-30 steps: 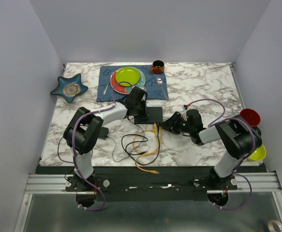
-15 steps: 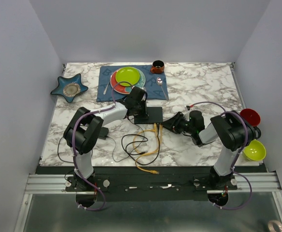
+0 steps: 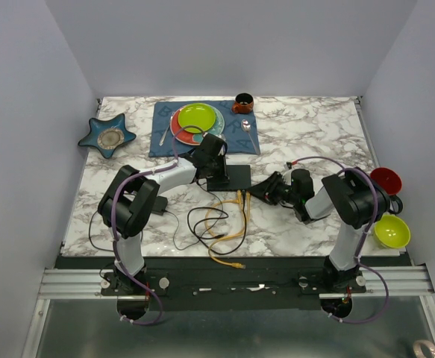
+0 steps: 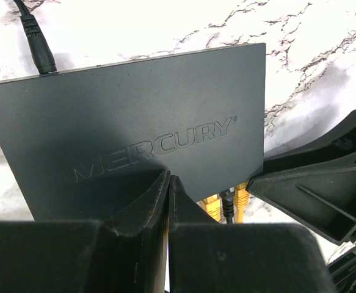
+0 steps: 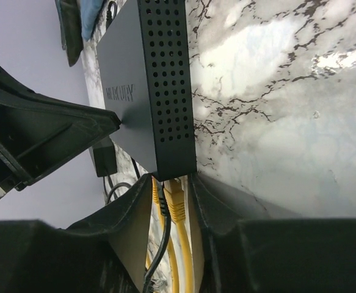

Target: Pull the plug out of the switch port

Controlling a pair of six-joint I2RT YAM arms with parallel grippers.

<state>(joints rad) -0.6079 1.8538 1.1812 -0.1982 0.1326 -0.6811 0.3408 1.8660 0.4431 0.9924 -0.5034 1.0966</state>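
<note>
Now left gripper (image 4: 168, 178) rests clenched on switch (image 4: 135, 110); right gripper (image 5: 170, 179), unclenched, straddles edge-side yellow plug (image 5: 176, 206).

The socket edge of the switch (image 3: 232, 179) is crowded. Yellow plugs (image 5: 176, 204) and a black cable (image 5: 163, 226) fill the gap between the spread fingers of the right end effector (image 5: 170, 183), with little slack on either side. The left end effector (image 4: 168, 183), fingers together, occupies the switch's top. Looped cables (image 3: 217, 224) clutter the table (image 3: 307, 134) in front. A placemat (image 3: 239, 142) with plates bounds the far side. Bare marble lies open to the right.
</note>
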